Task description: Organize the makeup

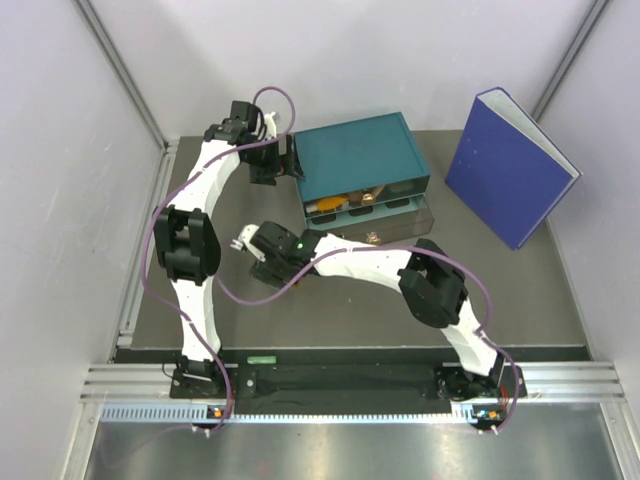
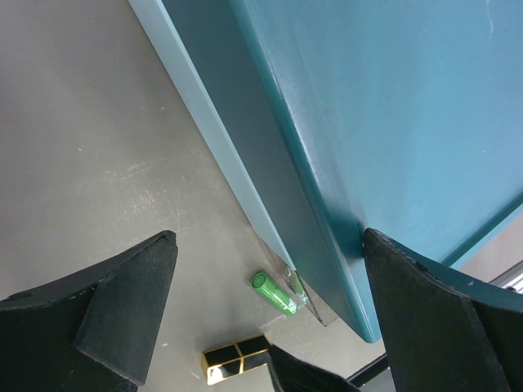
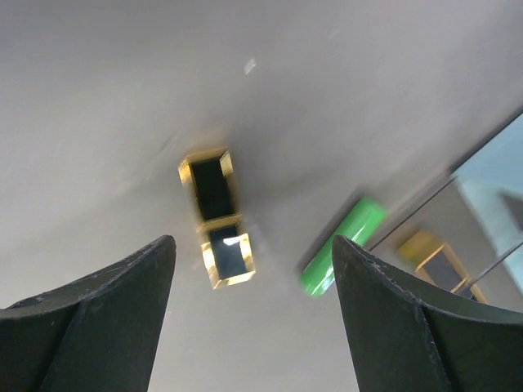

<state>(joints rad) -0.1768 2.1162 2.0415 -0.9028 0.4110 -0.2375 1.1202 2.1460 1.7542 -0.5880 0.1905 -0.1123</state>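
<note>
Currently we enter the following.

- left gripper [image 2: 267,238]: fingers wide apart, clamped on nothing. One pad stands at the corner edge of the teal drawer box [image 2: 392,122] and the other hangs over bare table [image 2: 73,122]. We judge it is posted there to steady the box.
- right gripper [image 3: 253,245]: fingers apart and empty, hovering over the black-and-gold case [image 3: 216,219], which lies flat on the table between the two tips. We read this as lining up for a pick.
- green capsule [image 3: 341,245]: loose on the table, just beside that case and near the front corner of the clear drawer [image 3: 490,196].
- clear drawer: pulled out of the box front. A gold-edged case [image 3: 431,255] shows through its wall. The top view shows orange and tan pieces [image 1: 345,205] inside, too small to name.
- blue binder [image 1: 510,165]: upright, well apart at the right.
- room: open table lies on the case's side away from the drawer. The capsule and drawer corner crowd one finger's side, so we judge a descent could nudge the capsule.
</note>
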